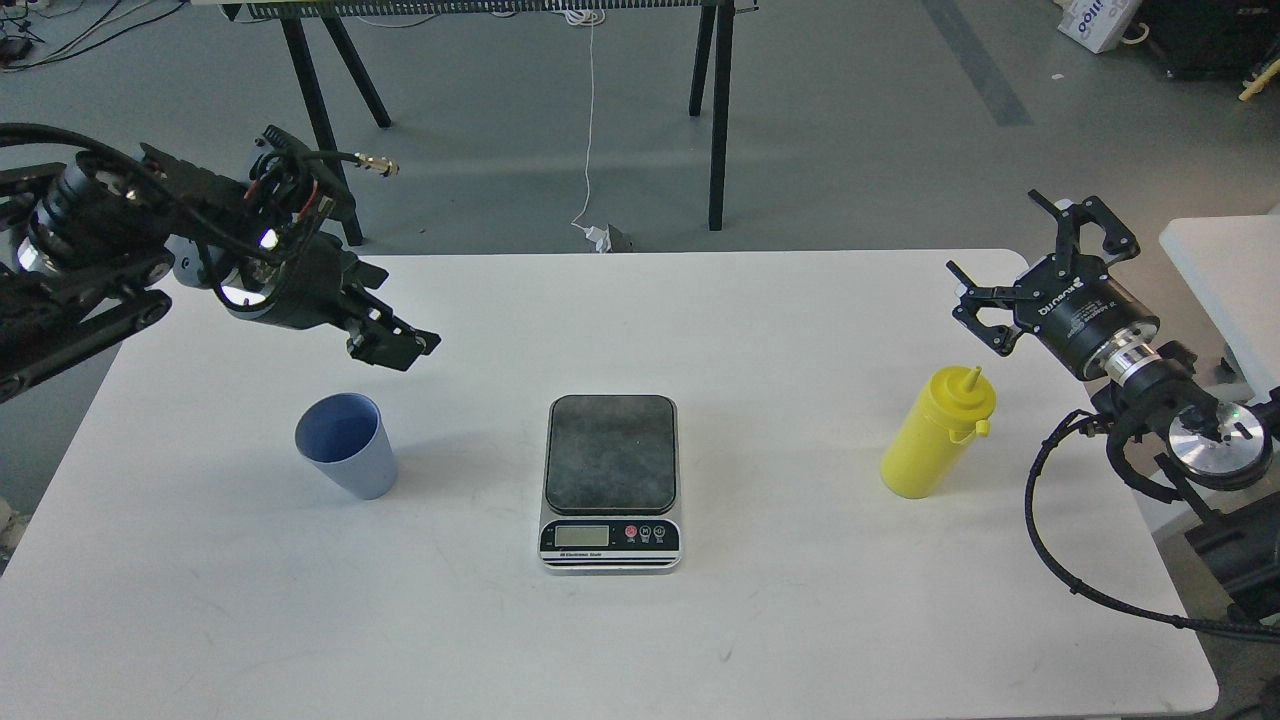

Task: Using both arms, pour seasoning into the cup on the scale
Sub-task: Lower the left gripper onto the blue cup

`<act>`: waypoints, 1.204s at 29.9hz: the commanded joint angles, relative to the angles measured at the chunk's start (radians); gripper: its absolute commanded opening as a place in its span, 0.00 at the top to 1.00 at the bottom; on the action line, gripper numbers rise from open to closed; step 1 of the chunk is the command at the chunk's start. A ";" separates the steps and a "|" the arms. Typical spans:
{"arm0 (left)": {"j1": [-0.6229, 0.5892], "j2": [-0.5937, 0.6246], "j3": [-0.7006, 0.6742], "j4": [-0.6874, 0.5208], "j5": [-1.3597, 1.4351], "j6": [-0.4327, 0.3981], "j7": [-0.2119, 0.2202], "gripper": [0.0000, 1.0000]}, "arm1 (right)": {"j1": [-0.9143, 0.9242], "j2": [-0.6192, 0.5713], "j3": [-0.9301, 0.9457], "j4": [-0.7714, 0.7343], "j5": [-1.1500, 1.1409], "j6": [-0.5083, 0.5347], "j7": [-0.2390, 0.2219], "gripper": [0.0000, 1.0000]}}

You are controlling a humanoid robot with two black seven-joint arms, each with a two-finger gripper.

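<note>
The light blue cup (pixel 345 445) stands upright on the white table (pixel 700 310), left of the scale (pixel 611 480). The scale's dark platform is bare. The yellow seasoning bottle (pixel 935 432) stands upright to the right of the scale. My left gripper (pixel 395 345) hangs above the table just beyond and right of the cup, apart from it. It is dark, and its fingers cannot be told apart. My right gripper (pixel 1010 250) is open and empty, above and behind the bottle to its right.
Black trestle legs (pixel 715 110) stand on the grey floor behind the table. A white cable (pixel 588 130) hangs down to a plug there. Another white surface (pixel 1225 270) sits beyond the table's right edge, behind my right arm.
</note>
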 commanded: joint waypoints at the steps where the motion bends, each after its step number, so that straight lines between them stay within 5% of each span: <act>1: 0.006 0.002 0.039 0.000 0.000 0.000 0.000 0.01 | -0.003 0.000 0.000 -0.002 -0.002 0.000 0.000 0.01; 36: 0.086 -0.005 0.116 0.147 0.046 0.000 0.000 0.03 | -0.017 -0.001 0.000 -0.002 -0.002 0.000 0.000 0.01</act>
